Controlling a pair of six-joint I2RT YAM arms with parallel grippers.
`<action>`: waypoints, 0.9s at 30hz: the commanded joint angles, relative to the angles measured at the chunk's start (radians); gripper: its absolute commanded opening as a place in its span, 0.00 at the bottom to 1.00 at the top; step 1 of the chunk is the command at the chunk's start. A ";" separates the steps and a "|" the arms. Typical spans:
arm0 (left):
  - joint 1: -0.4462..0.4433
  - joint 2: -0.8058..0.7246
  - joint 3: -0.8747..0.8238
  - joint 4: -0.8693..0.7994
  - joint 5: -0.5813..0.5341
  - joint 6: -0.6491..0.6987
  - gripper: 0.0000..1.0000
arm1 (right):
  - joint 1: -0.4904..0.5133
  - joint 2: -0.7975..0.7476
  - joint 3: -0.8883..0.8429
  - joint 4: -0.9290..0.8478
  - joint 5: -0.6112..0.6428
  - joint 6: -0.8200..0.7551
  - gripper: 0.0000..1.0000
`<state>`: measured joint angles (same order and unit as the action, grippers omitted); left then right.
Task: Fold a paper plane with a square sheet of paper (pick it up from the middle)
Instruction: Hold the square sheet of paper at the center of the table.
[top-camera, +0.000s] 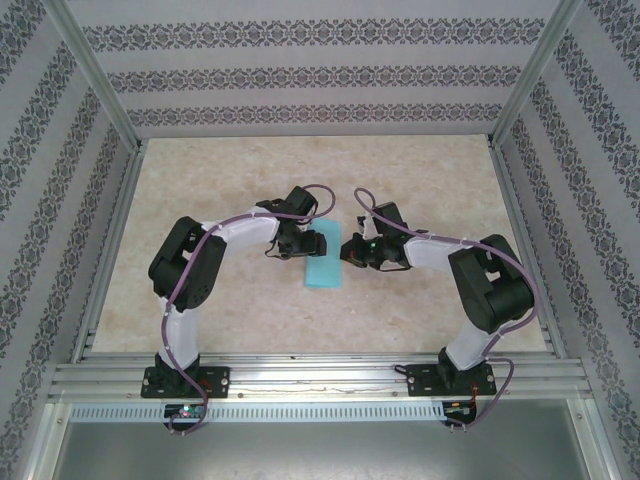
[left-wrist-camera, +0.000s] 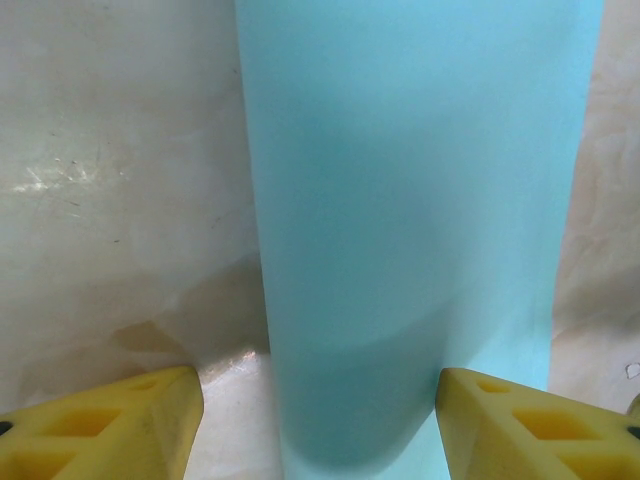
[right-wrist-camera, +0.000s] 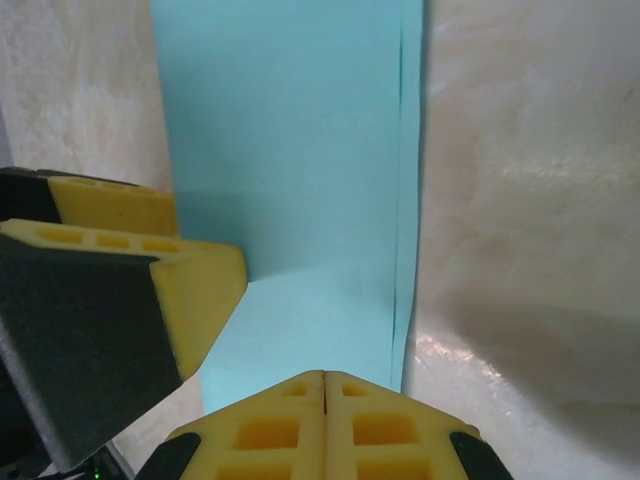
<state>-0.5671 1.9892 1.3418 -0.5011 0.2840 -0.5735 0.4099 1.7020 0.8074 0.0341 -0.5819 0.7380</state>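
Arms bent inward, the left gripper (left-wrist-camera: 320, 405) stands apart astride the smooth, doubled-over square sheet of paper (top-camera: 323, 258) while the right gripper (right-wrist-camera: 325, 388) holds its hollow-celled yellow tips pressed together above it

top: high above the paper (top-camera: 324, 258), looking down on whole table (top-camera: 200, 310) | left wrist: close over the paper, facing down | right wrist: likewise, opposite side | shared: the paper
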 joint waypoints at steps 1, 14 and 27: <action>-0.002 0.070 -0.006 -0.024 0.035 0.040 0.66 | 0.003 0.030 0.032 0.049 0.000 0.034 0.01; -0.004 0.080 0.004 -0.030 0.045 0.040 0.66 | 0.010 0.120 0.075 0.072 -0.032 0.058 0.00; -0.004 0.050 0.029 -0.047 0.053 0.029 0.67 | 0.008 0.167 0.032 0.067 0.035 0.052 0.00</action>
<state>-0.5671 1.9991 1.3659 -0.5282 0.2958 -0.5564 0.4103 1.8496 0.8574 0.1062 -0.5915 0.7872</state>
